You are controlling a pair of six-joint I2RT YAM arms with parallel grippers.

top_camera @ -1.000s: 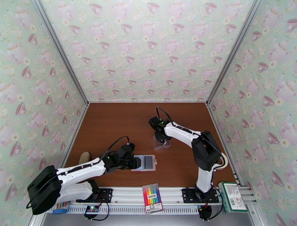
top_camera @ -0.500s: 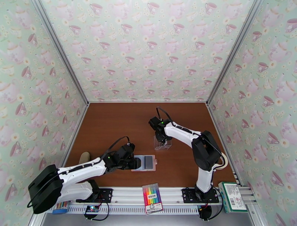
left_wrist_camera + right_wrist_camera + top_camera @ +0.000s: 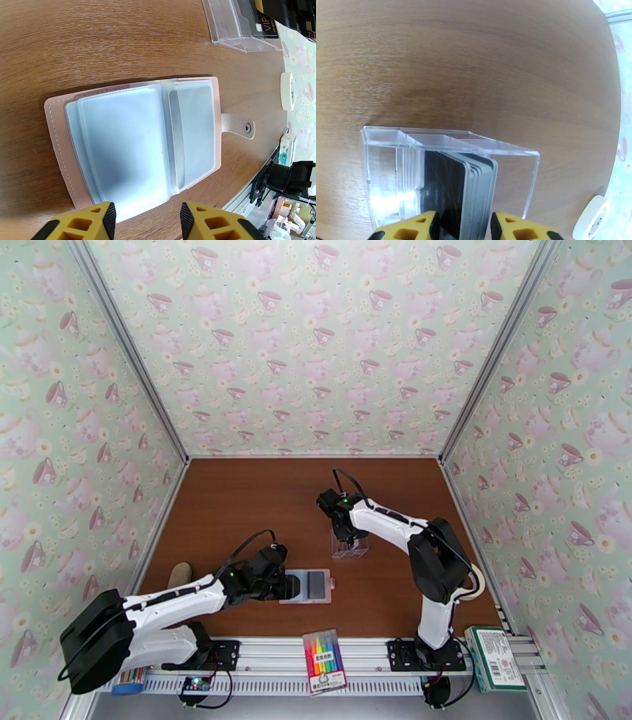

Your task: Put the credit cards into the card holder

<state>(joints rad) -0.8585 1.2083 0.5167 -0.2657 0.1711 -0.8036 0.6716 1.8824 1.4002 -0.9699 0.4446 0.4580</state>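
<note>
While left fingers [image 3: 94, 222] are hovering spread over the open pink folding card holder [image 3: 118, 146], right fingers [image 3: 423, 225] are straddling stacked dark credit cards [image 3: 474, 189] in a clear plastic box [image 3: 387, 165], grip unclear; they are risking lifting several.

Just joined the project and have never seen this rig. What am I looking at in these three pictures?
Two robot arms are mounted on a metal rail along the near edge of a brown table, and each ends in a two-finger gripper. The overhead view looks down from behind the arms. The other two views come from cameras on the wrists. The left gripper, jaws apart, is poised at the edge of the open pink card holder, with nothing visibly held. The right gripper straddles dark credit cards standing in a clear box. Whether it pinches them yet is unclear.
</note>
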